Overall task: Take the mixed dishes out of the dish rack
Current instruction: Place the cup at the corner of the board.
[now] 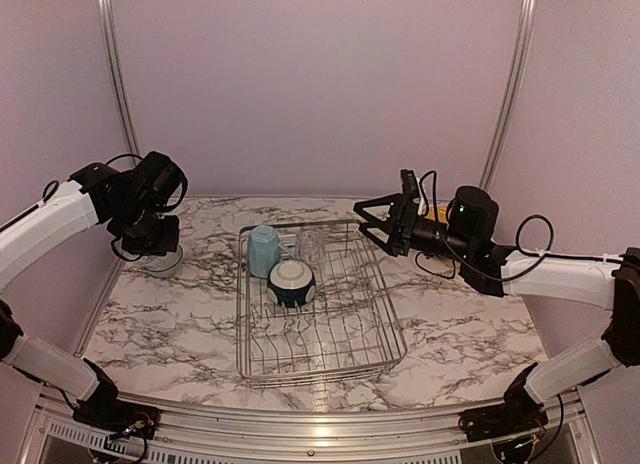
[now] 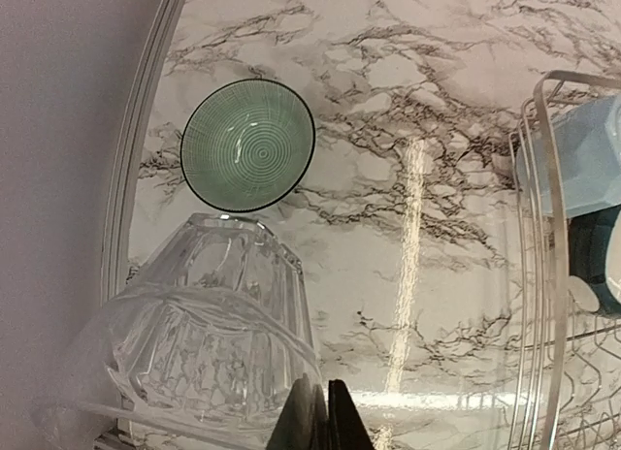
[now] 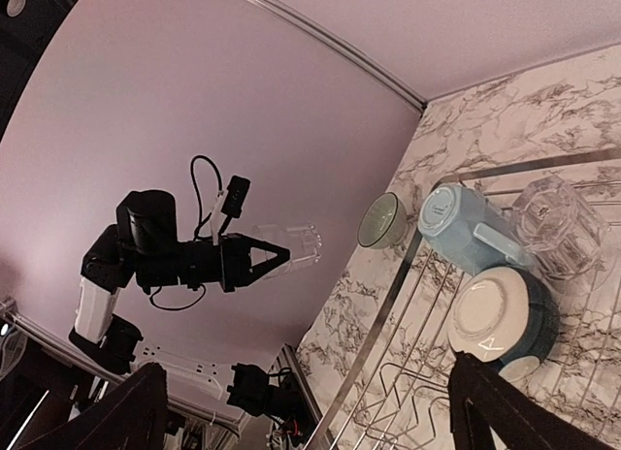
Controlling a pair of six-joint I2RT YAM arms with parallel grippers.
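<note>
Overhead, the left gripper (image 2: 322,401) was clamped tight on the wall of a clear held glass (image 2: 209,324). The glass was raised mouth up at a tilt over the marble table (image 1: 170,324), left of the dish rack (image 1: 320,334) and close to the grey-green bowl (image 2: 248,144). That bowl sat upright on the table by the left edge, apart from the rack. Inside the rack, the far-left corner held the light blue mug (image 1: 263,251), with a second glass (image 1: 311,246) just to its right. The teal-and-white bowl (image 1: 291,282) lay base-up in front of the two; the near half showed only bare prongs. The right gripper (image 1: 368,222) hung by the rack's far right corner — its jaws spread wide, gripping nothing, pointing toward the dishes.
</note>
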